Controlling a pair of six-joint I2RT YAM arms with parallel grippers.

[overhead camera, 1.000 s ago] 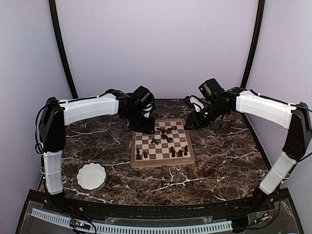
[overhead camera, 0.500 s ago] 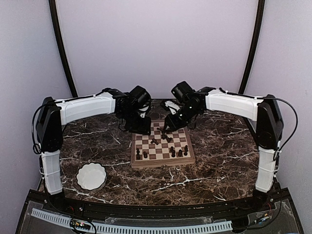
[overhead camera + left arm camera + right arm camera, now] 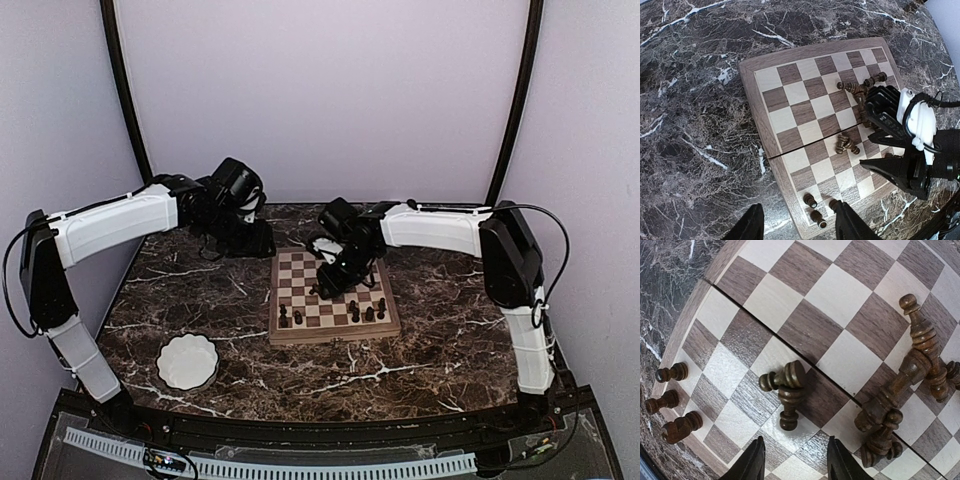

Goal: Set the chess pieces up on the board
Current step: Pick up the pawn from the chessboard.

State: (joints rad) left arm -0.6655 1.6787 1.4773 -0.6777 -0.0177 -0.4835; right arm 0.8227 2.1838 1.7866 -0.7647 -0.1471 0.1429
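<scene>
The wooden chessboard lies mid-table and also shows in the left wrist view. Several dark chess pieces stand along its near row. Two pawns lie tipped together near the board's middle, just ahead of my right gripper, which is open and empty low over the board. A heap of fallen pieces lies to its right. Three pieces stand at the board's edge. My left gripper is open and empty, off the board's far-left corner.
A white scalloped bowl sits on the marble table at the front left. The right arm reaches across the back of the table to the board. Lilac walls close in the back and sides.
My right arm has swung left from the board's far right corner to low over the middle. My left arm has drawn back left, off the board.
</scene>
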